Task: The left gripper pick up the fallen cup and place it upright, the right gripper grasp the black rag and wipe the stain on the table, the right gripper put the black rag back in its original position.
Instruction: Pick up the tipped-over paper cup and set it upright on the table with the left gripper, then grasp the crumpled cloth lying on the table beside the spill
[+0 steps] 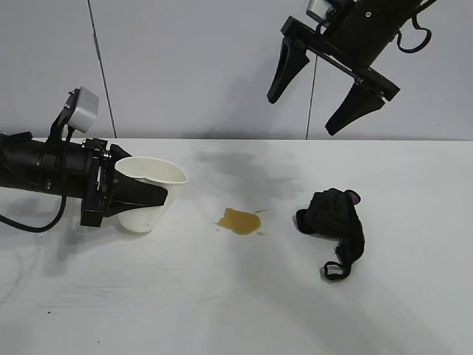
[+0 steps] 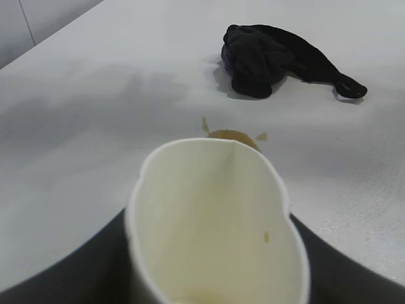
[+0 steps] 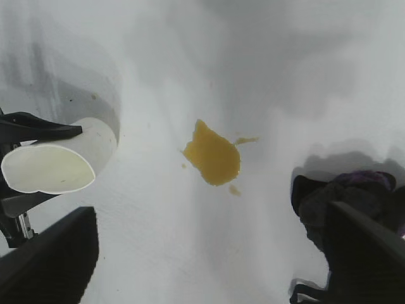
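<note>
On the table [image 1: 414,310] my left gripper [image 1: 159,194] clasps the squeezed cup [image 1: 151,194]; above the black rag [image 1: 332,218], my right gripper [image 1: 327,92] hangs wide.

The left arm [image 1: 37,166] is black and round like a thick pipe. A small white block [image 1: 83,109] sits on top of it, on a thin black stalk. A black cable [image 1: 33,222] hangs under it in a soft curve. At its end is the left gripper [image 1: 151,194], black, with a flat boxy part and long fingers that get thin and pointy.

The right arm [image 1: 377,22] is black too. It has a small grey block [image 1: 323,9] and a looped black cable [image 1: 414,33]. The right gripper [image 1: 316,92] has a flat black bar with two pointy black fingers [image 1: 287,70], shaped like long fangs
</note>
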Robot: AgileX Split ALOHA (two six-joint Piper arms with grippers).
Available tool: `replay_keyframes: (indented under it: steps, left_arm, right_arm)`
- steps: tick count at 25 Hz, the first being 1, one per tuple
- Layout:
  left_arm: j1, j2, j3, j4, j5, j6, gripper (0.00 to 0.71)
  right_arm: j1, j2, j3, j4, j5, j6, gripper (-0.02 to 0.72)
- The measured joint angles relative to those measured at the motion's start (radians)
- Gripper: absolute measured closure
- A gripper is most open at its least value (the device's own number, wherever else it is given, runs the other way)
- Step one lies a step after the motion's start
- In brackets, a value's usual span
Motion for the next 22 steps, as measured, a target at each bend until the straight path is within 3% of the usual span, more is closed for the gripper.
replay_keyframes:
  steps: [4, 8, 13, 19, 22]
  left_arm:
    - [0.0, 0.001, 0.0, 0.0, 0.005, -0.058, 0.161]
    - [0.0, 0.001, 0.0, 0.0, 0.007, -0.131, 0.095]
    - [0.001, -0.019, 0.0, 0.001, 0.022, -0.271, 0.08]
    - [0.033, -0.155, -0.055, 0.006, -0.01, -0.498, 0.077]
    - [0.041, -0.238, -0.101, 0.08, -0.058, -0.651, 0.077]
  right_arm:
    - [0.0, 0.0, 0.0, 0.0, 0.0, 0.0, 0.042]
    - [0.0, 0.0, 0.0, 0.0, 0.0, 0.0, 0.042]
    - [0.0, 0.0, 0.0, 0.0, 0.0, 0.0, 0.042]
    - [0.0, 0.0, 0.0, 0.0, 0.0, 0.0, 0.042]
    - [0.0, 0.0, 0.0, 0.0, 0.0, -0.008, 0.042]
